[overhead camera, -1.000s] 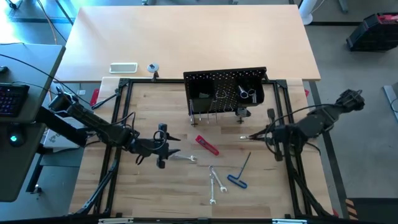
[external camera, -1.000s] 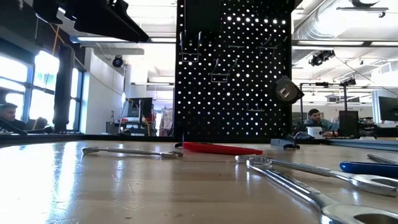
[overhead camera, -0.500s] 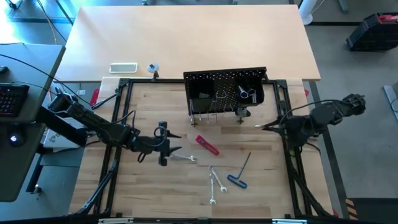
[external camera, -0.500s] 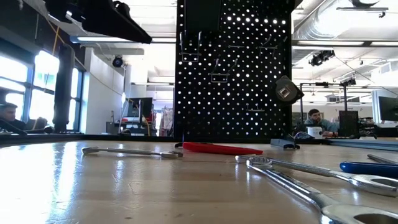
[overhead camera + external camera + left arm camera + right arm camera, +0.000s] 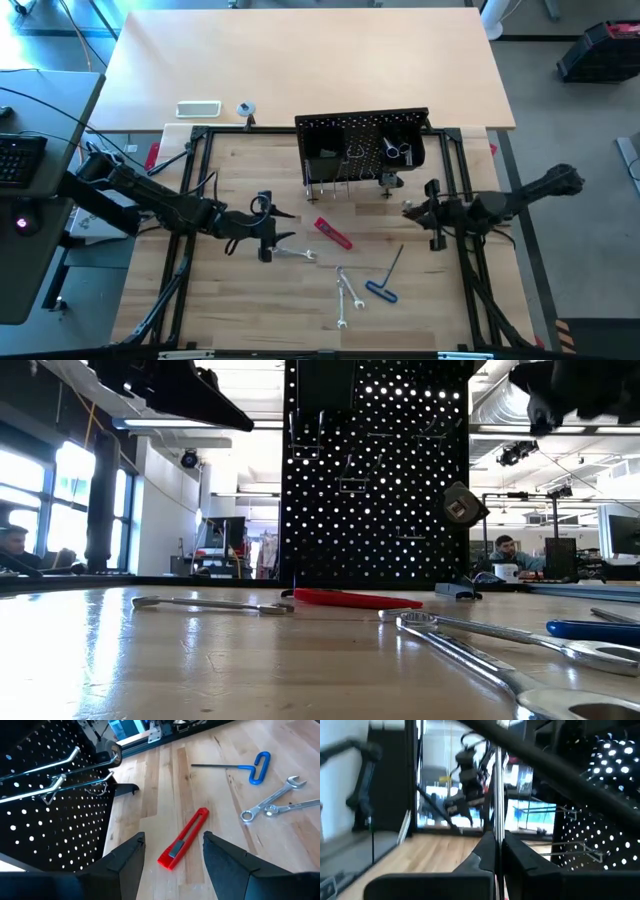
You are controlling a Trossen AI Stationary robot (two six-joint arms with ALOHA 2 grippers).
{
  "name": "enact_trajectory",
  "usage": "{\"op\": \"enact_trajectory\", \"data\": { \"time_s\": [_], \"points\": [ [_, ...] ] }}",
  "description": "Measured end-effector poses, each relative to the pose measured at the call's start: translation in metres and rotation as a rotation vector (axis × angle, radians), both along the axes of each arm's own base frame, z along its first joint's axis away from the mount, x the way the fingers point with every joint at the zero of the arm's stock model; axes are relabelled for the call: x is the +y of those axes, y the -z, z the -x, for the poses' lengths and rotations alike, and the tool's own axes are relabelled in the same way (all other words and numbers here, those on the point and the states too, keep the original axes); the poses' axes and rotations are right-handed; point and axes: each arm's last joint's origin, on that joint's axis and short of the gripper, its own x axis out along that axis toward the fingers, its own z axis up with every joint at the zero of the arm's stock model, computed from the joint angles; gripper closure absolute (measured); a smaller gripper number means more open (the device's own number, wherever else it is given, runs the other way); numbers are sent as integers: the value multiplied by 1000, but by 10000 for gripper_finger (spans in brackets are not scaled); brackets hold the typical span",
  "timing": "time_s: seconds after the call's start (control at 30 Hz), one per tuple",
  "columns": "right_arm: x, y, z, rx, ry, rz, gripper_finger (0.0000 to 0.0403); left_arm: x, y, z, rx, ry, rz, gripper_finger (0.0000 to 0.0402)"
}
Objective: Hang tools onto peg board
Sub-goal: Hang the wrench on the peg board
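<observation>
The black peg board (image 5: 360, 145) stands upright at the table's far middle; it also shows in the low view (image 5: 375, 470). A red-handled tool (image 5: 333, 233), three silver wrenches (image 5: 347, 290) and a black key with a blue end (image 5: 385, 280) lie flat on the table. My left gripper (image 5: 280, 228) is open above the table, just left of the red-handled tool, which shows between its fingers (image 5: 182, 840). My right gripper (image 5: 406, 210) is right of the board's foot, shut on a slim silver tool (image 5: 496, 795). My right gripper pinches the slim silver tool (image 5: 496, 827) between its two fingers (image 5: 520, 855). The tool runs on past the fingertips as a thin straight bar. It is clear of the table. Which end the fingers have is hidden by the fingers themselves.
A black tubular frame (image 5: 190, 180) runs around the work area. Long pegs (image 5: 60, 767) stick out of the board's front, and a silver tool (image 5: 393, 150) sits in a black bin on it. A white tray (image 5: 198, 108) lies on the far table. People sit in the room behind (image 5: 505, 555).
My right gripper drew back toward the table's right and far side, then came back toward the peg board's foot, and its wrist has turned about its own axis. My left gripper has crept a little toward the red-handled tool, still open.
</observation>
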Motion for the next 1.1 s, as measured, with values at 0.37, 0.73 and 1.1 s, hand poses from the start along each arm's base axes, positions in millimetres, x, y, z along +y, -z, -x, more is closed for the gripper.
{"op": "enact_trajectory", "data": {
  "time_s": [0.37, 0.73, 1.1],
  "points": [
    [-14, 14, -8, -73, 79, -116, 398, 3, -2, -2, -15, 9, 1, 213],
    [-25, 29, -22, 53, 7, -125, 397, 3, -2, -2, -14, 13, 2, 213],
    [-30, 42, -34, 145, -29, -125, 397, 2, -2, -2, -14, 17, 4, 213]
  ]
}}
